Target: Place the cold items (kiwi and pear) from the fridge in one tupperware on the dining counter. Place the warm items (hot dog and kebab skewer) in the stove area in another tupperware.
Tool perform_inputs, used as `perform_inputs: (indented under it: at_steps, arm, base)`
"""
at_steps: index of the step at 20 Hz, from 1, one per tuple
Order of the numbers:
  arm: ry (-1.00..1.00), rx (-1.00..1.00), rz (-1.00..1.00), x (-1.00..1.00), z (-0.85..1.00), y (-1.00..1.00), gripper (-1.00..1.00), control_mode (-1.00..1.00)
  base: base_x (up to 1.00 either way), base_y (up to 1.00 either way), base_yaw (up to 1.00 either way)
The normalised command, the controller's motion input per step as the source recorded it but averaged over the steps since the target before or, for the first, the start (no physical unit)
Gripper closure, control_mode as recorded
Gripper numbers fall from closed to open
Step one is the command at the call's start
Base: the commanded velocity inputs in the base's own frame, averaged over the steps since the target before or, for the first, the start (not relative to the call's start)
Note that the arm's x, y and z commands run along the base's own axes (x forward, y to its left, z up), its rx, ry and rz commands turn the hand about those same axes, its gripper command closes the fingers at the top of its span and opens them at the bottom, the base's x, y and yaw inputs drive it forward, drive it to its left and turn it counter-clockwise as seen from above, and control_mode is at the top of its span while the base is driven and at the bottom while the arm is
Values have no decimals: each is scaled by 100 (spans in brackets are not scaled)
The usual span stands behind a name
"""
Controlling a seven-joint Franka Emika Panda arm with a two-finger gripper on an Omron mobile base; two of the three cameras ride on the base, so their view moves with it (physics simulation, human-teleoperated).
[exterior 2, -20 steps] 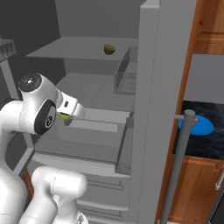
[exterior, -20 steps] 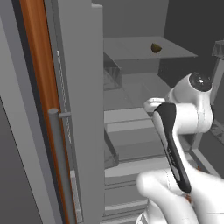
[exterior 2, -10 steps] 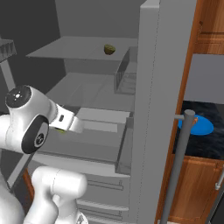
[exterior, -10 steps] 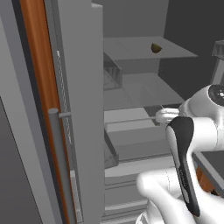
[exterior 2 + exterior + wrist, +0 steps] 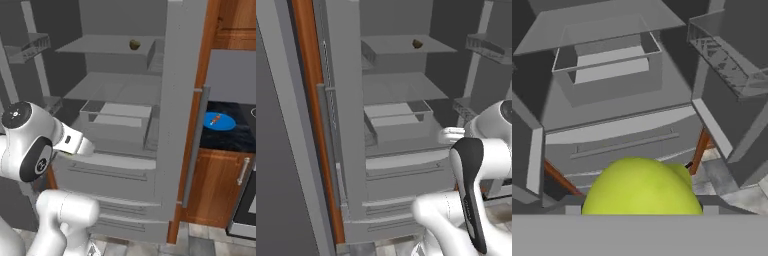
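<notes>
Yellow-green pear (image 5: 643,186) fills the bottom of your hand view, right at the gripper (image 5: 643,210), which seems clamped on it, though you can't see the fingers. Your kiwi (image 5: 417,44) sits on the fridge's (image 5: 346,125) top shelf. Below the pear lie grey drawers (image 5: 622,145).

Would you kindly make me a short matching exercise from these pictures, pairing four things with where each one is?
Things:
1. kiwi
2. pear
3. blue plate
4. wire rack

Places:
A. on the dark countertop beside the fridge
B. on the top shelf of the fridge
C. on the open fridge door
D. right in front of the hand camera, at the gripper

Pairs: 1-B, 2-D, 3-A, 4-C
</notes>
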Motion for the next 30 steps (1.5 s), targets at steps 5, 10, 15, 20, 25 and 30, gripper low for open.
perform_inputs:
  at_steps: [5,10,15,20,25,30]
  arm:
    - [0,0,0,0,0,0,100,100]
    - [0,0,0,0,0,0,100,100]
    - [0,0,0,0,0,0,100,100]
    - [0,0,0,0,0,0,100,100]
    - [0,0,0,0,0,0,100,100]
    - [0,0,0,0,0,0,100,100]
  base:
    - [-93,3,0]
    - [-99,0,-4]
    - [-82,2,-51]
    - [-68,7,-75]
    - [-67,4,-78]
    - [-51,2,-83]
